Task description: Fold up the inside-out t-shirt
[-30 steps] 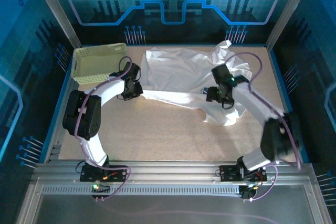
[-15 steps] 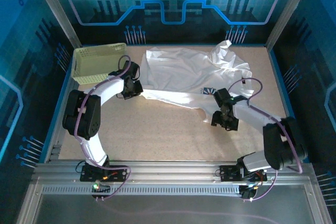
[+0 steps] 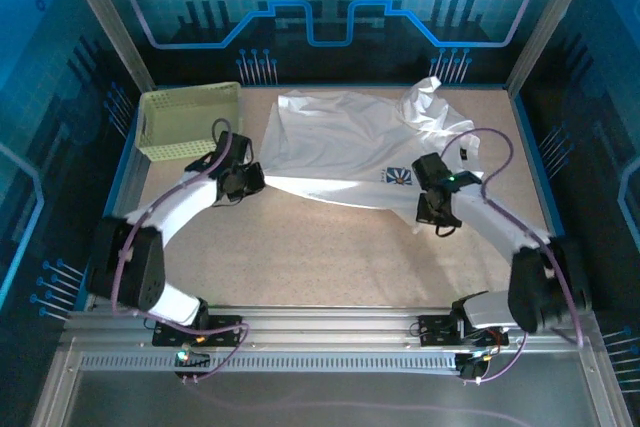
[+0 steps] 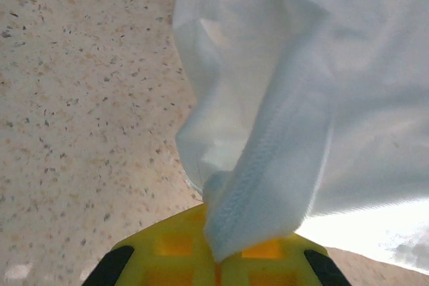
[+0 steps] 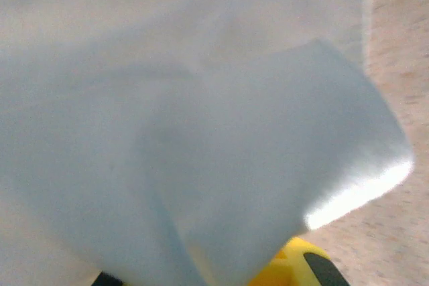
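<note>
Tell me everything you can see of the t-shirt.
The t-shirt is white soft cloth, spread mostly flat across the far half of the table, rumpled at its far right corner. A small blue-and-dark graphic shows near its near right edge. The left gripper pinches its stitched hem at the near left corner; the right gripper is shut on its near right edge.

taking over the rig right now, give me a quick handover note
Left gripper: shut on the near-left edge of the t-shirt.
Right gripper: shut on its near-right edge, beside the blue print.
T-shirt: spread over the far half of the table, crumpled at far right; basket far left, apart from it.
Done: near edge gripped at both ends.
Left: all the folding.
</note>
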